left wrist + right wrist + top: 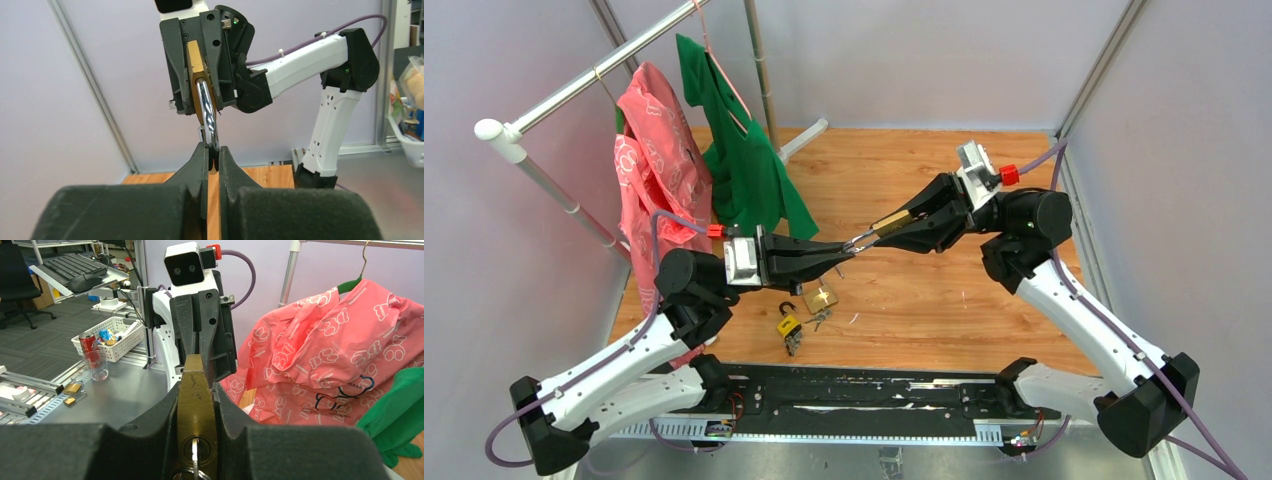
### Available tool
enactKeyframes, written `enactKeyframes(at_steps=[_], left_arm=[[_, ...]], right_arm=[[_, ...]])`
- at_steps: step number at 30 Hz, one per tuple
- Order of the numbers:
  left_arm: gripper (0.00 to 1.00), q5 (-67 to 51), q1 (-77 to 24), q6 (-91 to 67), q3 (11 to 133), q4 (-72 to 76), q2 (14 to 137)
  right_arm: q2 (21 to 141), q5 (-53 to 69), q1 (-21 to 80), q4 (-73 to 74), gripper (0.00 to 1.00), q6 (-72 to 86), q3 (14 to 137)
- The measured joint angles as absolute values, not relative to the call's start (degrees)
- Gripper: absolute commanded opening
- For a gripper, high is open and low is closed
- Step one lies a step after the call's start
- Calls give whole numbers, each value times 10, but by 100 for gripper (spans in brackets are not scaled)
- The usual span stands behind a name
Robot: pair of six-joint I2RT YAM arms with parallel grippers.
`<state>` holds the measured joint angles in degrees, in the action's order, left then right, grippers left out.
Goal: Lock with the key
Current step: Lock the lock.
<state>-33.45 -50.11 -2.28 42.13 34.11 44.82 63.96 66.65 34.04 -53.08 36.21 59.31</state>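
Padlock (891, 222): brass body, held in mid-air above the table (964, 300), between the two arms, roughly over the table's middle.

Right gripper (196, 390): grasping the padlock by its body, one finger on each flat face. Keyhole end faces the right wrist camera.

Key (194, 454): already seated in the keyhole, with a split ring hanging from it. Nothing is holding the key.

Left gripper (213, 150): clenched on the far end of the shackle (206, 107), which sticks out from the body toward the left arm.

Shackle state: seen almost edge-on from the left wrist. Cannot tell whether its free leg is seated in the body or not.

Progress, as judged: pick-up done, key inserted, both arms engaged on the lock. Left to do: press the shackle home if it is out, turn the key to lock, and probably withdraw it. With both grippers occupied, one would have to let go to reach the key.

Also on the table, near the left arm: a spare brass lock (822, 297) and a yellow-and-black lock (789, 326), lying just beside each other, untouched.
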Motion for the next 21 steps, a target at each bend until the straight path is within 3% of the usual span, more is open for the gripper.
enactKeyframes(at_steps=[21], left_arm=[[0, -359, -512, -124, 425, 409, 479]], right_arm=[[613, 663, 344, -492, 0, 332, 602]])
